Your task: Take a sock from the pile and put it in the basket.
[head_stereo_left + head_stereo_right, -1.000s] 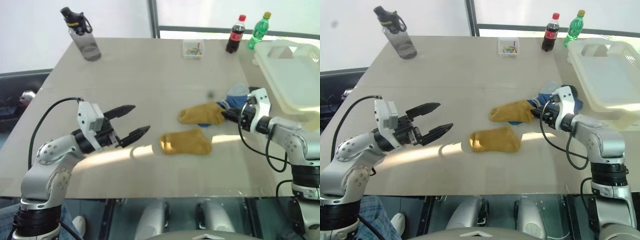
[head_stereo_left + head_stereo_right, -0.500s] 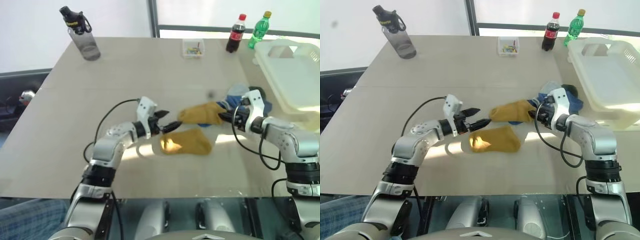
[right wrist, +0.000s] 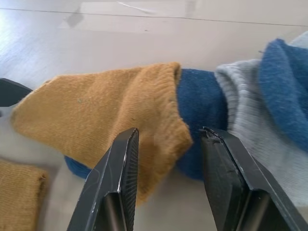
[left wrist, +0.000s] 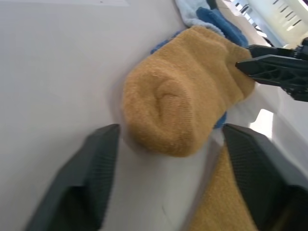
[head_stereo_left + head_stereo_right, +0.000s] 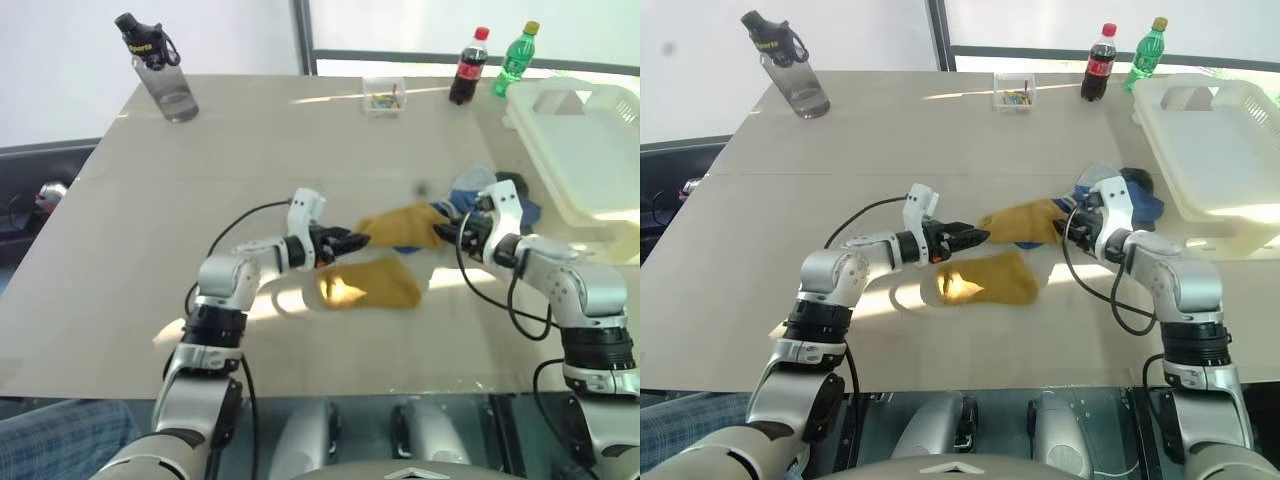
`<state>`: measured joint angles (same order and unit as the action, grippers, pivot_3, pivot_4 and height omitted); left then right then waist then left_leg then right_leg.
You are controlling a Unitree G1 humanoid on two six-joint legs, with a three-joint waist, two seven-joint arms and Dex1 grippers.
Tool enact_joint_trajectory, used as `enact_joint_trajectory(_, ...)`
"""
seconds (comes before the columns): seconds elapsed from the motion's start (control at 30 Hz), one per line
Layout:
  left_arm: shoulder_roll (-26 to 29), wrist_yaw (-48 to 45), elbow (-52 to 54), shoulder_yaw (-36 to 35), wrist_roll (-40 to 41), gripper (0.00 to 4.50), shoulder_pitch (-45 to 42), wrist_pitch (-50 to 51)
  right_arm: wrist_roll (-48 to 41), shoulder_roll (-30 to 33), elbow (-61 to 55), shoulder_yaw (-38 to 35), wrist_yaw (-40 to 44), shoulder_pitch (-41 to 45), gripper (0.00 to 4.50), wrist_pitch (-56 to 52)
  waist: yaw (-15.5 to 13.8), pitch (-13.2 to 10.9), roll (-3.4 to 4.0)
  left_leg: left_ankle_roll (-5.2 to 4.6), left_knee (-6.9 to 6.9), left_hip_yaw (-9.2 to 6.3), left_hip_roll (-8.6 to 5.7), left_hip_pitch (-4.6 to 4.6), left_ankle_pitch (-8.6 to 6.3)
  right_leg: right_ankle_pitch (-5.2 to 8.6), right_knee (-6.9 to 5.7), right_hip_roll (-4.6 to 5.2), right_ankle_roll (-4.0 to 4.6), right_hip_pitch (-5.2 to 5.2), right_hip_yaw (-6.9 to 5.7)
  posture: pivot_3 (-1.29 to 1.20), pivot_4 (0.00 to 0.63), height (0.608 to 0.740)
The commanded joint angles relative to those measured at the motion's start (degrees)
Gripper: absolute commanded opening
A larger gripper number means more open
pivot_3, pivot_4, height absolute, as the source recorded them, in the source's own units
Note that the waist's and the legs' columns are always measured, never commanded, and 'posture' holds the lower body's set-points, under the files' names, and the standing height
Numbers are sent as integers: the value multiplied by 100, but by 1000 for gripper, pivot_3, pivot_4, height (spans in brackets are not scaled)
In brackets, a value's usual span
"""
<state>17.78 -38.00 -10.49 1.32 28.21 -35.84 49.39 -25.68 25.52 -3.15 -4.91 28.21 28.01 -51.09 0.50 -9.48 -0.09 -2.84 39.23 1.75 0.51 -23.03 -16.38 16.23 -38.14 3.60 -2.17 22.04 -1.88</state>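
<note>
**Two grippers at one yellow sock, opposite ends**

Pile (image 5: 480, 205) sits mid-table, R of centre, R end close beside basket (image 5: 590, 150) at far R edge. Upper mustard sock (image 5: 403, 227) lies on the pile's near-L edge, over a blue one; long axis runs roughly L–R, toe twd L gripper (image 5: 352, 240), cuff twd R gripper (image 5: 447, 232). Second mustard sock (image 5: 368, 283) lies apart, flat, nearer the robot.

L jaws spread, toe between them, not yet pinching. R jaws spread, straddling the cuff corner; no squeeze seen.

Handling (judgement): light, limp knit, not fragile; will droop and may drag neighbours. Best hold prob. the cuff edge, thin enough to pinch through.
</note>
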Motion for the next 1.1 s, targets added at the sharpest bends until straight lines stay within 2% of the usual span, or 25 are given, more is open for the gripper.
enact_joint_trajectory(0.03, -10, -77, -2, 66, -95, 1400, -141, -158, -10, 14, -260, -71, -24, -8, 2052, 101, 0, 0, 0, 0, 0, 0, 0, 0, 0, 0, 0, 1, 0, 0, 1, 0, 150, 740)
enact_joint_trajectory(0.1, -31, -89, -15, 72, -110, 270, -152, -177, -6, 17, -273, -93, -39, -20, 2052, 105, 0, 0, 0, 0, 0, 1, -1, 0, 0, 0, 2, 1, 0, 0, 0, 0, 150, 740)
enact_joint_trajectory(0.13, -33, -94, -25, 85, -140, 68, -155, -205, -5, 18, -278, -100, -42, -24, 2052, 105, -1, 0, 0, 0, 0, 1, -1, 0, 0, 0, 1, 1, 0, 0, 0, 0, 150, 740)
enact_joint_trajectory(0.33, -36, -146, -59, 109, -237, 68, -165, -335, -6, -1, -295, -104, -56, -24, 2052, 105, 2, 0, 0, 1, 0, 1, -1, 0, 0, 0, 0, 3, 0, 0, 1, 0, 150, 740)
enact_joint_trajectory(0.43, -36, -133, -38, 78, -260, 0, -157, -377, -18, -20, -291, -109, -63, -6, 1373, 123, 2, 0, 0, 1, 0, 1, -1, 0, 0, 0, 0, 4, 0, 0, 1, 0, 150, 740)
enact_joint_trajectory(0.53, -27, -115, -10, 55, -263, 0, -138, -395, -24, -26, -283, -110, -69, 9, 74, 129, 3, 0, 0, 1, 0, 1, -1, 0, 0, 0, 0, 7, 0, 0, 1, 0, 150, 740)
enact_joint_trajectory(0.83, -41, -134, 138, 31, -321, 0, -93, -643, -103, -17, -319, -156, -35, 91, 74, 63, 2, 0, 0, 1, 0, 1, -1, 0, 0, 0, -1, 7, 0, 0, 1, 0, 150, 740)
enact_joint_trajectory(1.0, 98, -182, 727, -116, -92, 0, -45, -472, -443, -60, -659, -309, -67, 161, 74, -241, 4, 0, 0, 1, 0, 1, 0, -2, 0, 0, -1, 10, 0, 2, 2, 0, 150, 740)
enact_joint_trajectory(1.1, 288, -146, 1452, -236, 189, 0, 111, -51, -703, -36, -1012, -364, -91, 151, 74, -549, 10, 0, 0, 1, 0, 1, 1, -3, 0, 0, -1, 16, 0, 4, 4, 0, 150, 740)
